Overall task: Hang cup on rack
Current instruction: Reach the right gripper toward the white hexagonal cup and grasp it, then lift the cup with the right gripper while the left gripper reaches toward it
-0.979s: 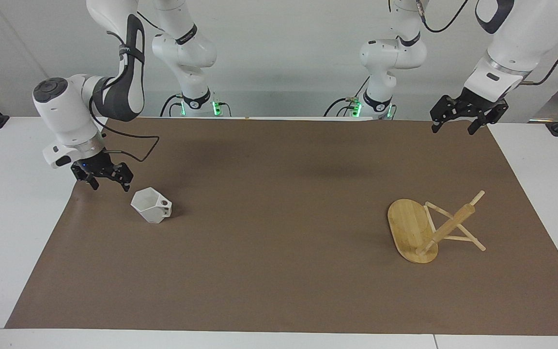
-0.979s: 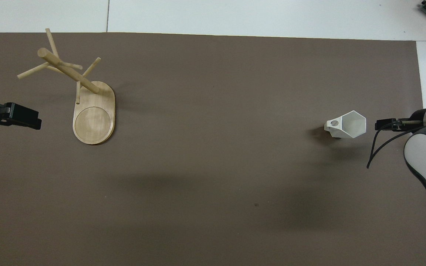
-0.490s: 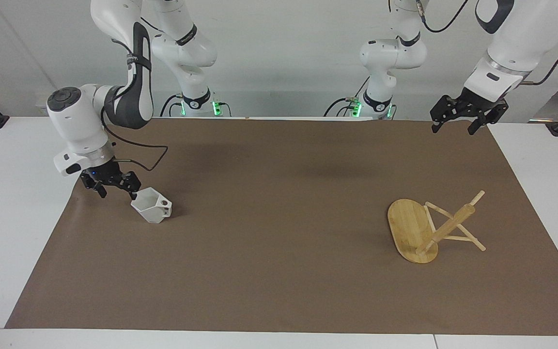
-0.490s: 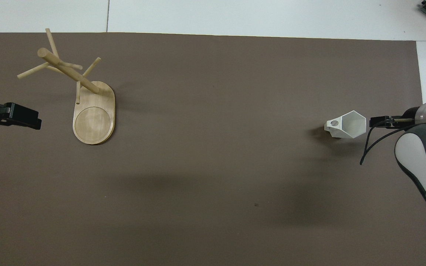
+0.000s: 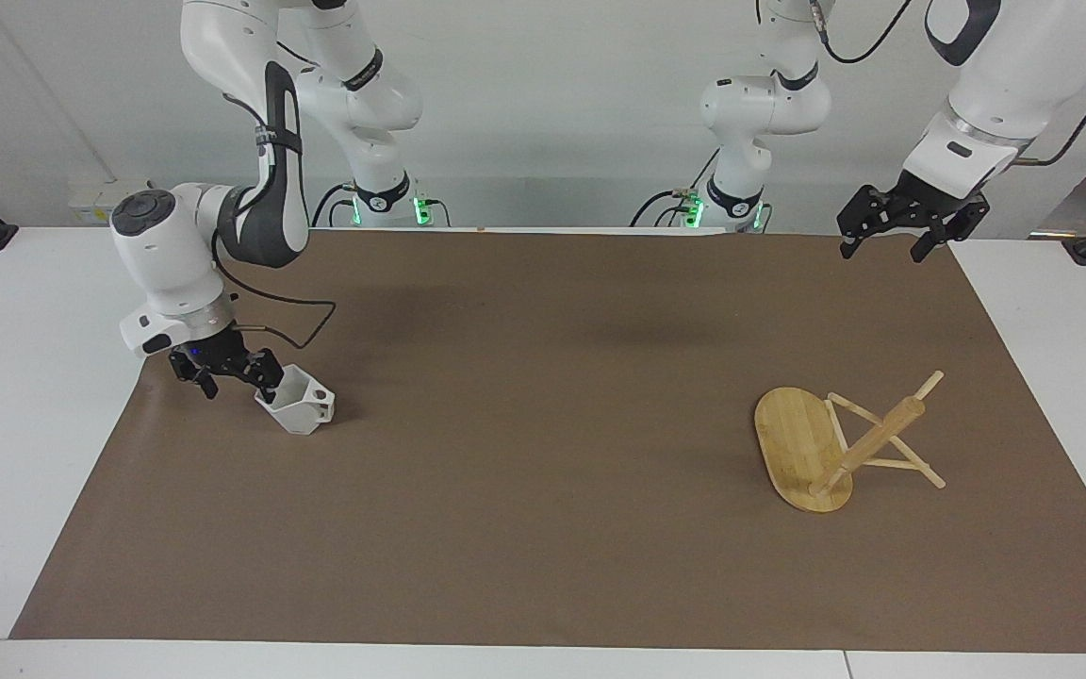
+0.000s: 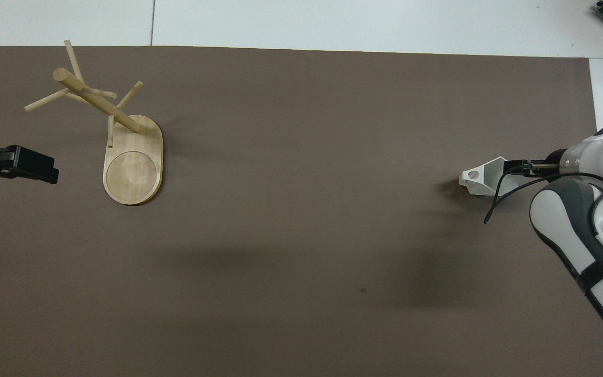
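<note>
Brown paper point(image 5: 543, 453) covers the table. Toward the left arm's end the rack point(image 5: 840, 443) stands upright, under no gripper; the left gripper point(image 5: 894, 236) waits, spread, well apart. The right gripper point(image 5: 234, 374), fingers spread, straddles the cup's point(image 5: 303, 404) rim, one finger inside.

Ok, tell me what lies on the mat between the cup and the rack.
Nothing visible does. Only bare brown mat separates the cup, at the right gripper, from the rack, which stands upright toward the left arm's end. The left gripper waits.
</note>
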Robot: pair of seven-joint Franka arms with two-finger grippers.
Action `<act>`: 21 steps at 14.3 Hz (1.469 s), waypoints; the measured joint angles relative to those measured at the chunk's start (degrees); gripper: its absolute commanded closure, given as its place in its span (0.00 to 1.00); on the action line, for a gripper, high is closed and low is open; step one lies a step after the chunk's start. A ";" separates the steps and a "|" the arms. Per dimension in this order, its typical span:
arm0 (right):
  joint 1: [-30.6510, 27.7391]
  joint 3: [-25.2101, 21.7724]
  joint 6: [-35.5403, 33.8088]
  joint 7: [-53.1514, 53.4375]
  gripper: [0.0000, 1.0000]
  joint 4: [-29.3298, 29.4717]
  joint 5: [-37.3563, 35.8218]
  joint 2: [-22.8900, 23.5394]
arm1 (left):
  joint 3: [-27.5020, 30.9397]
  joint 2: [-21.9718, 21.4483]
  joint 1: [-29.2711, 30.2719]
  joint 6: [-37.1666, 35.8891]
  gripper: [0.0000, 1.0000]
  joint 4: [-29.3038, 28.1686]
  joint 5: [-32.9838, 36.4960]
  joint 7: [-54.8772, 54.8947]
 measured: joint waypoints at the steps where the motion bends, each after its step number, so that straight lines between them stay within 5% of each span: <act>1: 0.00 0.00 0.10 0.00 0.08 0.00 0.00 0.20 | 0.00 0.00 0.00 0.00 0.00 0.00 0.00 0.00; 5: 0.00 0.01 0.06 0.01 0.57 -0.02 0.00 0.23 | 0.00 0.00 0.00 0.00 0.00 0.00 0.00 0.00; 10: 0.00 0.05 -0.95 0.02 1.00 -0.04 0.07 0.23 | 0.00 0.00 0.00 0.00 0.00 0.00 0.00 0.00; 16: 0.14 0.40 -2.54 0.04 1.00 0.35 1.15 -0.47 | 0.00 0.00 0.00 0.00 0.00 0.00 0.00 0.00; 21: 0.14 0.35 -15.58 0.06 1.00 7.86 6.29 -0.80 | 0.00 0.00 0.00 0.00 0.00 0.00 0.00 0.00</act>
